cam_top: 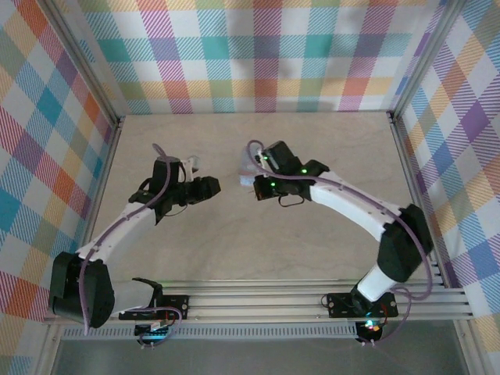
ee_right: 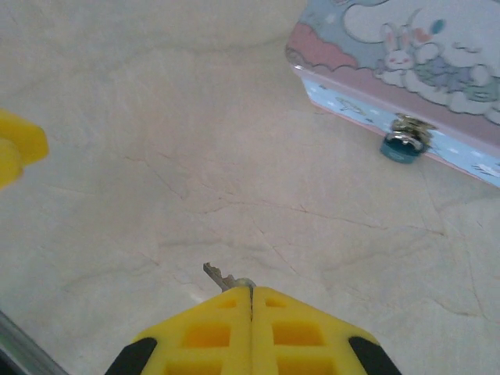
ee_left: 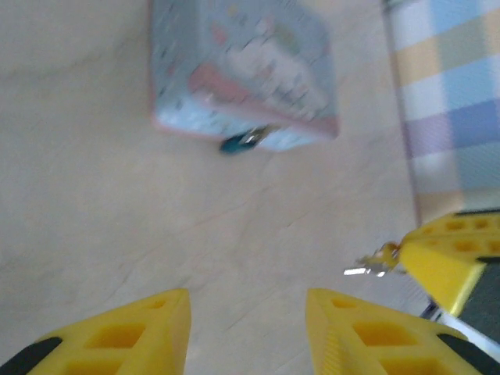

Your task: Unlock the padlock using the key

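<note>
key pinched and ready, padlock waiting on the tin

the right end effector point(ee_right: 251, 301) is clenched on the small silver metal key point(ee_right: 221, 275). only the toothed tip sticks out past the yellow fingers, and i think this leaves the blade free to enter the lock. the tiny dark teal padlock point(ee_right: 402, 145) hangs at the front clasp of the pale blue cartoon-printed tin box point(ee_right: 406, 55). the box stands on the pale marble-patterned counter point(ee_right: 156, 156), well apart from the key. the left end effector point(ee_left: 246, 328) is released, with nothing between its fingers, and faces the box, probably to steady it. the keyhole of the padlock cannot be made out. the left wrist view is blurred, and the box is cut off at the frame edge.
</note>
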